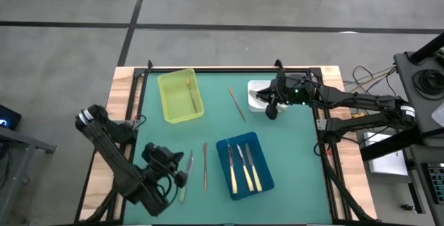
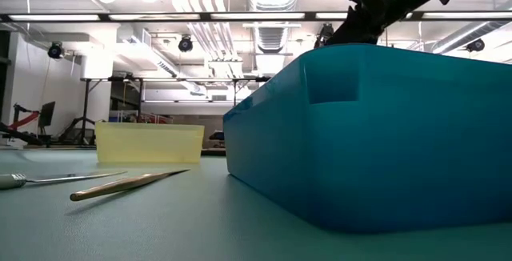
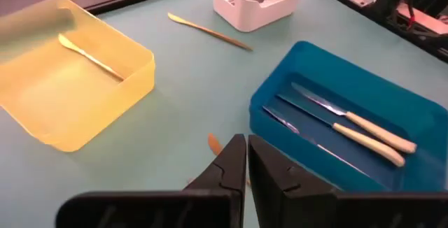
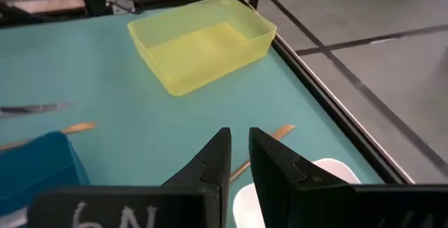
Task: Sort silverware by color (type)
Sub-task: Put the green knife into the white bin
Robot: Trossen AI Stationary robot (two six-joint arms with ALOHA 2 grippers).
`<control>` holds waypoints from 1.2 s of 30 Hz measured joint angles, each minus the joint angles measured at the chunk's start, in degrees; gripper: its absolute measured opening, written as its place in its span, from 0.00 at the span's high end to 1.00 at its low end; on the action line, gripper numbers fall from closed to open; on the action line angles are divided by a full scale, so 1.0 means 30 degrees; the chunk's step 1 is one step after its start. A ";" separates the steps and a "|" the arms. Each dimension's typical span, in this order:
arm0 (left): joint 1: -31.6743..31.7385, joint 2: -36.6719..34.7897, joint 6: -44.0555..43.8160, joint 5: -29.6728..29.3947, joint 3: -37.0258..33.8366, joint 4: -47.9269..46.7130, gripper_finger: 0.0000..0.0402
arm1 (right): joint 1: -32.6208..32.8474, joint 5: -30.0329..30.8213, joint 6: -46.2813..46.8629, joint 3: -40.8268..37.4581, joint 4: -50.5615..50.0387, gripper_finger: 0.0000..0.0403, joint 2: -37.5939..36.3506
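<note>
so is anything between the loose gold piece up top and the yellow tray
Nothing visible. The gold piece lies on bare mat just right of the yellow tray, with open mat between them.

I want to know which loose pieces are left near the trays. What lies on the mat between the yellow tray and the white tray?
One thin gold-coloured utensil lies loose on the green mat between the yellow tray and the white tray, touching neither. The high view shows it.

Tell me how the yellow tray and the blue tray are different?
The yellow tray is see-through and holds one thin gold piece; the blue tray is solid and holds three knives with cream handles. The yellow tray sits at the far side of the mat, the blue tray near. Both are open rectangular trays.
</note>
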 joint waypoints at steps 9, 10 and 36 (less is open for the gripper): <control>0.0101 -0.1657 0.1576 0.1079 0.0007 -0.0152 1.00 | 0.0291 -0.0049 0.0583 -0.0033 -0.0018 0.89 0.0101; 0.0148 -0.1701 0.1575 0.1293 0.0007 -0.0146 1.00 | 0.0291 -0.0035 0.0591 -0.0054 -0.0009 0.89 0.0096; 0.1375 0.5717 0.0180 1.1712 0.0007 0.6341 1.00 | 0.0522 -0.0029 0.2031 -0.3442 0.0584 0.89 0.0060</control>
